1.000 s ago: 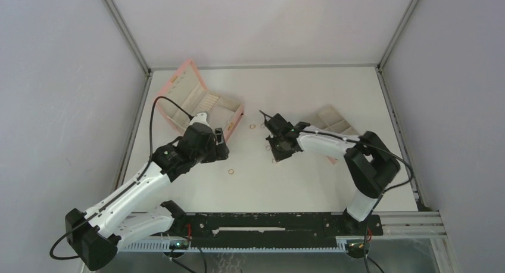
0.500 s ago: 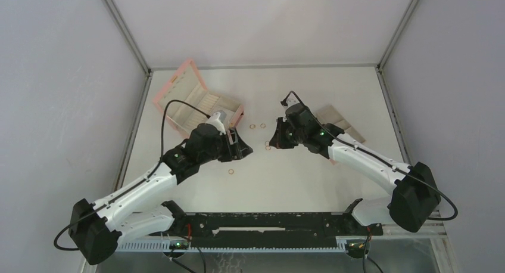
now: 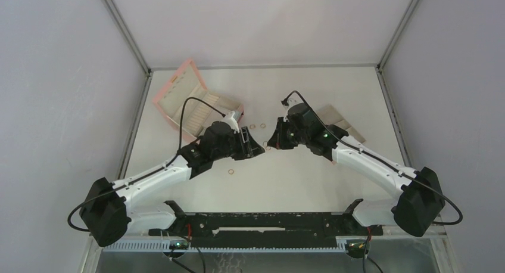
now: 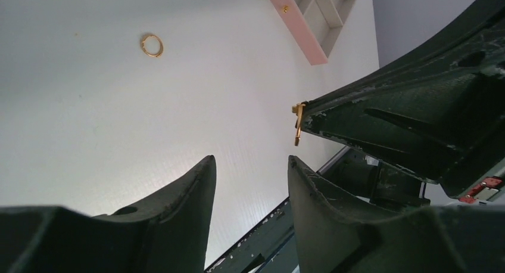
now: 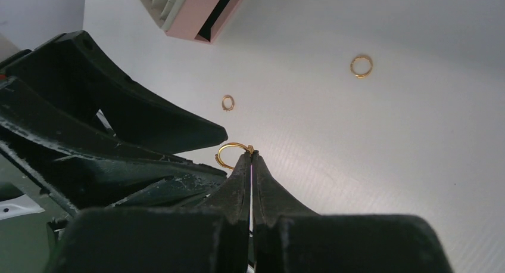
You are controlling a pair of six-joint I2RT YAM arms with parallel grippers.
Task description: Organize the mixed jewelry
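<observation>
My right gripper (image 5: 251, 155) is shut on a thin orange-copper ring (image 5: 232, 143), pinched at the very fingertips and held above the table. In the left wrist view that ring (image 4: 297, 124) shows edge-on at the tip of the right gripper's fingers (image 4: 411, 124), just ahead of my left gripper (image 4: 250, 161). The left jaws are open with nothing between them. Seen from above, the left gripper (image 3: 256, 146) and the right gripper (image 3: 271, 143) meet tip to tip at mid-table. Loose rings lie at the back (image 3: 252, 127) (image 3: 262, 126) and in front (image 3: 230, 171).
An open pink box (image 3: 196, 100) stands at the back left. A beige compartmented tray (image 3: 339, 119) sits at the back right behind the right arm. The arms' black base rail (image 3: 262, 225) runs along the near edge.
The left arm has reached right until its fingertips face the right gripper, and its jaws have narrowed. The right arm swung up and back with the ring, then held still.
</observation>
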